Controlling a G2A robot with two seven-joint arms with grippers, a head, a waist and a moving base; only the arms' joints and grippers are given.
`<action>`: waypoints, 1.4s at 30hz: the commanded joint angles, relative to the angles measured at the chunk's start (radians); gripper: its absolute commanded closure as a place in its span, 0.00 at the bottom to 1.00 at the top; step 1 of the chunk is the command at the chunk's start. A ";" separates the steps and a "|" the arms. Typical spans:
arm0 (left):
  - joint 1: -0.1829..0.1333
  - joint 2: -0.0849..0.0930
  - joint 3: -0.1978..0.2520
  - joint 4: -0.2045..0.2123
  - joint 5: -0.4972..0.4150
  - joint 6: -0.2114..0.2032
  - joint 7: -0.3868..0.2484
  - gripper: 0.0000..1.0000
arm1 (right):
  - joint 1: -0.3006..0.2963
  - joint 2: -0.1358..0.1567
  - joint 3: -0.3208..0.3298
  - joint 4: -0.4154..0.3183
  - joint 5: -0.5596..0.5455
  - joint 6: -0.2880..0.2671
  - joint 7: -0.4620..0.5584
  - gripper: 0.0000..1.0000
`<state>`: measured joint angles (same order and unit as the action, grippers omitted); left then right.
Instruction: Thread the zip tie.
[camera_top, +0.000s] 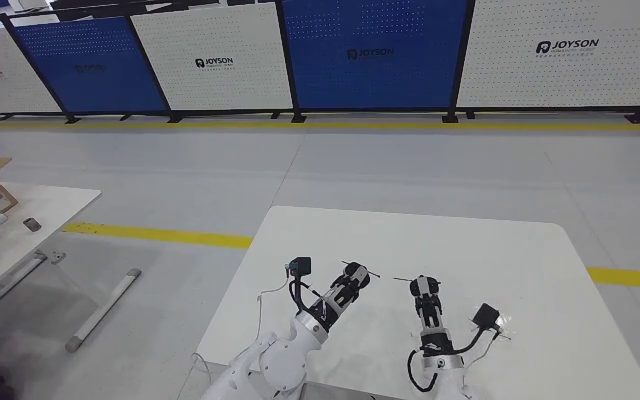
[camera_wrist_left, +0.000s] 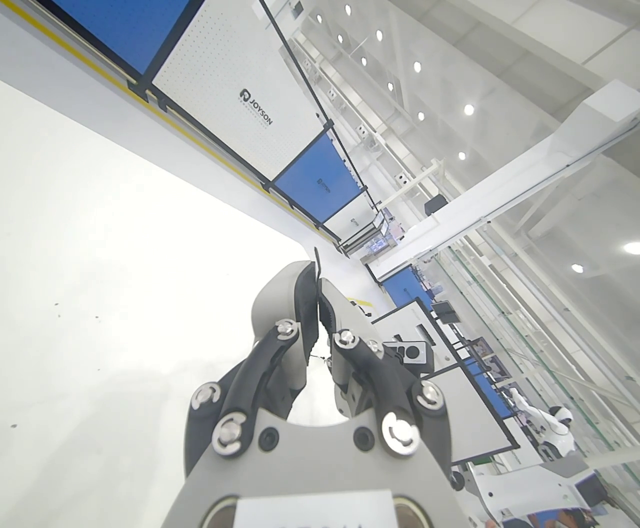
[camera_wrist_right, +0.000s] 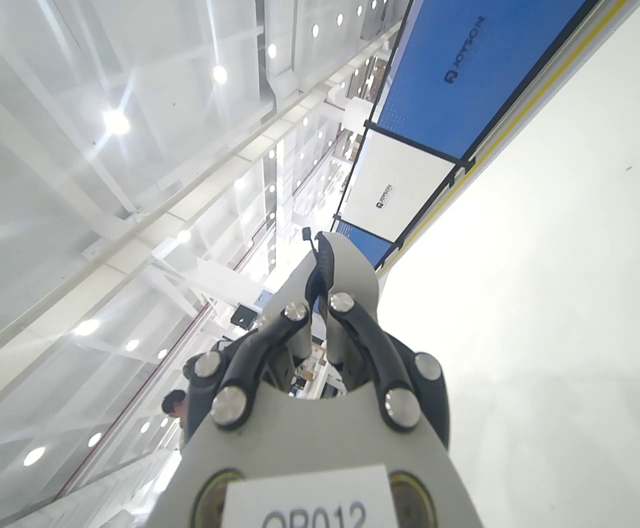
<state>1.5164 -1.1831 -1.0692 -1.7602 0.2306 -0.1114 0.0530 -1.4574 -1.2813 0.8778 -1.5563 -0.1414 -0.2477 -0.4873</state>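
Both left gripper (camera_wrist_left: 316, 278) and right gripper (camera_wrist_right: 320, 252) clamp a black zip tie (camera_wrist_right: 306, 234).

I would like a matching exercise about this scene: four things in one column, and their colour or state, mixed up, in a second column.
1 left tool
2 right tool
3 table
4 floor line

a yellow
b shut, zip tie head sticking out
c white
d shut, zip tie tip sticking out

Pairs: 1-d, 2-b, 3-c, 4-a
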 joint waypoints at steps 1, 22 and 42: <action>0.000 0.000 0.000 0.000 0.000 0.000 0.000 1.00 | 0.000 0.000 0.000 0.000 0.002 -0.001 0.011 1.00; 0.000 0.000 0.000 0.000 0.000 0.000 0.000 1.00 | -0.009 -0.026 0.014 -0.001 -0.043 -0.002 0.045 1.00; 0.000 0.000 0.000 0.000 0.000 0.000 0.000 1.00 | 0.012 -0.065 0.026 0.041 -0.048 -0.012 0.071 1.00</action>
<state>1.5164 -1.1831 -1.0692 -1.7602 0.2306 -0.1114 0.0530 -1.4403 -1.3459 0.8995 -1.5137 -0.1869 -0.2563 -0.4186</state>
